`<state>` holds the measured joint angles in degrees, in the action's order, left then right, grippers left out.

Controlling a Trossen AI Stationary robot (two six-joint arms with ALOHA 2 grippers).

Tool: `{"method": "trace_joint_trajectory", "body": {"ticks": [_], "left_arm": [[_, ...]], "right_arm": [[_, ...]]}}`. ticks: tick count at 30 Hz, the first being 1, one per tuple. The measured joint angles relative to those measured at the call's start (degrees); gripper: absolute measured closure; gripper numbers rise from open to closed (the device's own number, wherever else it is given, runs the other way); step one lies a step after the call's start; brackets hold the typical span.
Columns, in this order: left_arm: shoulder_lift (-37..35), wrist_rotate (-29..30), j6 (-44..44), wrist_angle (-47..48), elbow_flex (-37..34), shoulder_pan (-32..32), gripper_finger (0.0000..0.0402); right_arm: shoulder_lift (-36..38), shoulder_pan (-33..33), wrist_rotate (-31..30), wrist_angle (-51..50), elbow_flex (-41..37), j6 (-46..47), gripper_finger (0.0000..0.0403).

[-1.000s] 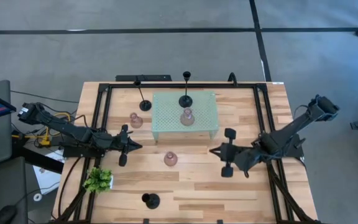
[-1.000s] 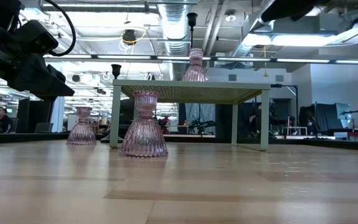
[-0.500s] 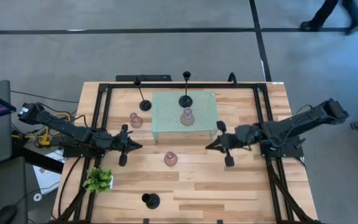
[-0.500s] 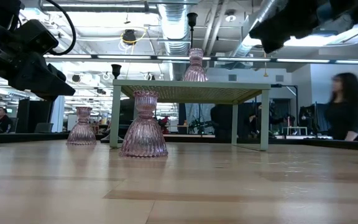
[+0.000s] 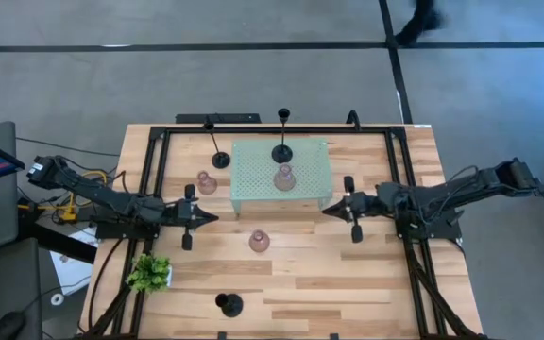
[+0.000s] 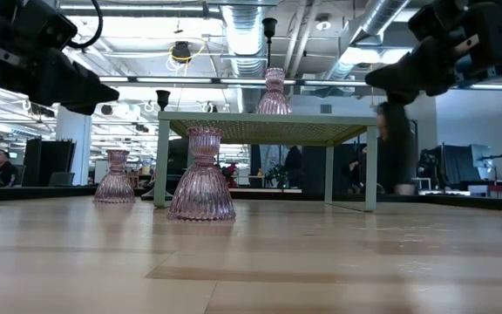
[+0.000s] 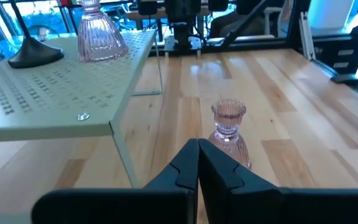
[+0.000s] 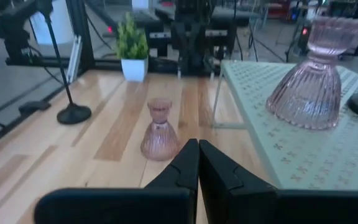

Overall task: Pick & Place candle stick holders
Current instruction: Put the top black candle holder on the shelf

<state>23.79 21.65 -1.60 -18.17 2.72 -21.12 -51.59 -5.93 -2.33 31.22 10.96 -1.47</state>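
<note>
A pale green perforated stand (image 5: 302, 189) carries one black holder (image 5: 281, 151) and one pink holder (image 5: 284, 178). On the table stand a pink holder (image 5: 259, 241) in front of the stand, another pink one (image 5: 207, 183) to its left, a black one (image 5: 220, 159) at the far left and a black one (image 5: 229, 304) near the front edge. My left gripper (image 5: 213, 218) is shut and level, left of the front pink holder (image 7: 229, 134). My right gripper (image 5: 327, 210) is shut beside the stand's right front leg and points at that same holder (image 8: 159, 130).
A small green plant (image 5: 149, 274) sits at the near left corner. A black frame (image 5: 159, 142) runs along the table's sides. In the low view the arms hang at the upper left (image 6: 50, 61) and upper right (image 6: 443, 52). A person walks in the room behind.
My right gripper has come down, drawn back a little toward the table's right and far edges, and turned from tilted to nearly level, its arm stretching out straighter. My left gripper has tipped up slightly in place. Both stayed shut. No holder has moved.
</note>
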Motion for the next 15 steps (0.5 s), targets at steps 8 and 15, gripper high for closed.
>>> {"method": "trace_joint_trajectory", "body": {"ticks": [8, 15], "left_arm": [[0.0, -0.02, 2.25, -0.21, 0.0, 0.0, 0.0394], [0.0, -0.02, 5.44, -0.33, 0.0, 0.0, 0.0394]], "right_arm": [[-0.24, 0.0, -0.18, -0.48, -0.89, 3.35, 0.0401], [-0.22, 0.0, -0.48, -0.4, -0.89, 7.56, 0.0401]]}}
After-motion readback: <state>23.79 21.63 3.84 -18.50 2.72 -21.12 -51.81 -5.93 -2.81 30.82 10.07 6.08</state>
